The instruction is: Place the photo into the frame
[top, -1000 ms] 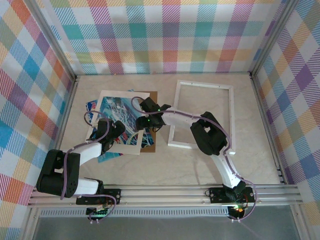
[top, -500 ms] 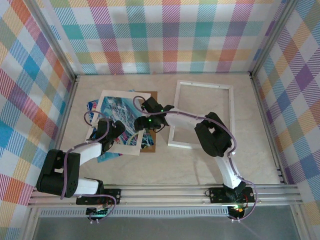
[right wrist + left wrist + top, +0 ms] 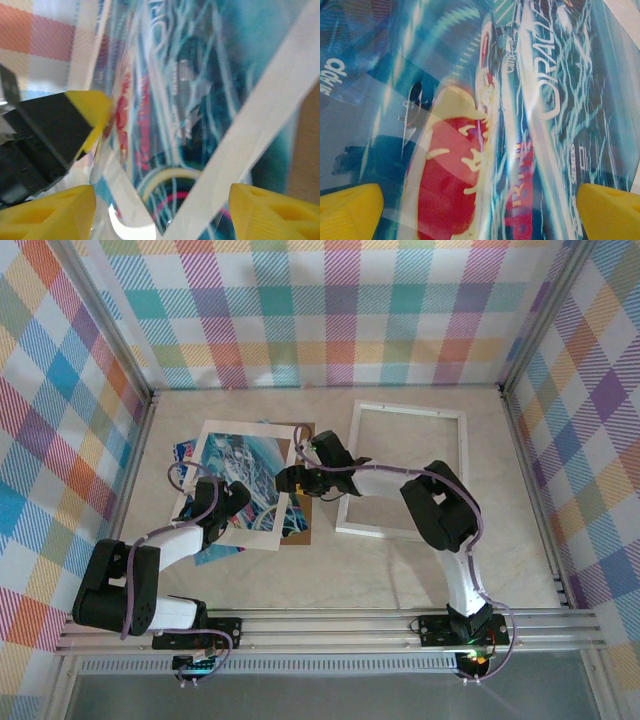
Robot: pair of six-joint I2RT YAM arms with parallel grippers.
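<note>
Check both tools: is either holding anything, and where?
Nothing held. Left tool hangs open over the photo. Right tool is open too, fingers apart at the cream mat's right edge, not closed on it.

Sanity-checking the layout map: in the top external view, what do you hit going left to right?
left hand → right hand → frame
</note>
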